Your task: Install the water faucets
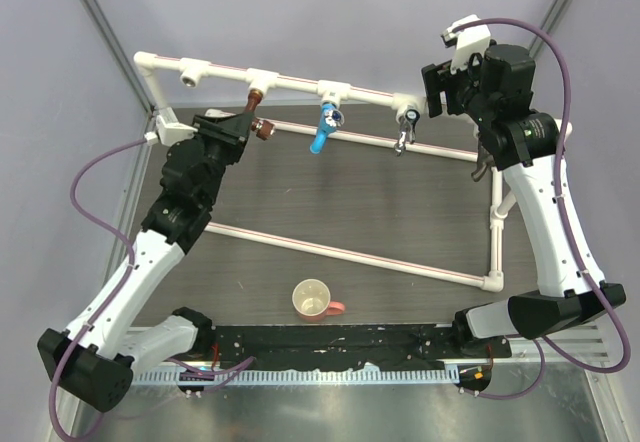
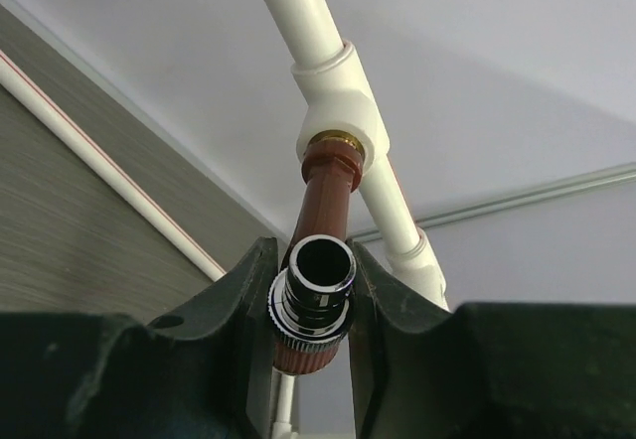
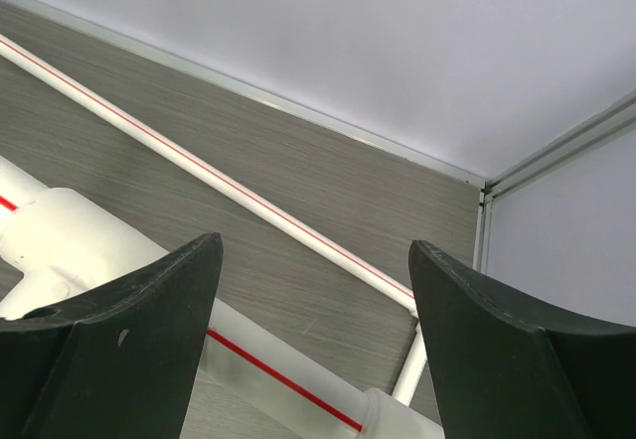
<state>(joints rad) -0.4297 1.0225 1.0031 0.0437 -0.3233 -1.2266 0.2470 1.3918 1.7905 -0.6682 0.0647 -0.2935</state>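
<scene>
A reddish-brown faucet (image 1: 259, 114) sits with its threaded end in a white tee socket (image 1: 262, 79) of the raised pipe. My left gripper (image 1: 243, 125) is shut on it. In the left wrist view the faucet (image 2: 320, 250) shows between my fingers, its chrome-ringed spout facing the camera and its brass thread in the tee (image 2: 338, 101). A blue faucet (image 1: 325, 128) and a chrome-silver faucet (image 1: 405, 128) hang from tees further right. My right gripper (image 1: 436, 87) is open and empty by the pipe's right end, with only pipes (image 3: 248, 206) and table between its fingers.
A white pipe frame (image 1: 350, 252) lies across the dark table. One open tee socket (image 1: 190, 70) is at the far left of the raised pipe. A cream cup (image 1: 313, 300) stands near the front edge. Grey walls close in behind and at the sides.
</scene>
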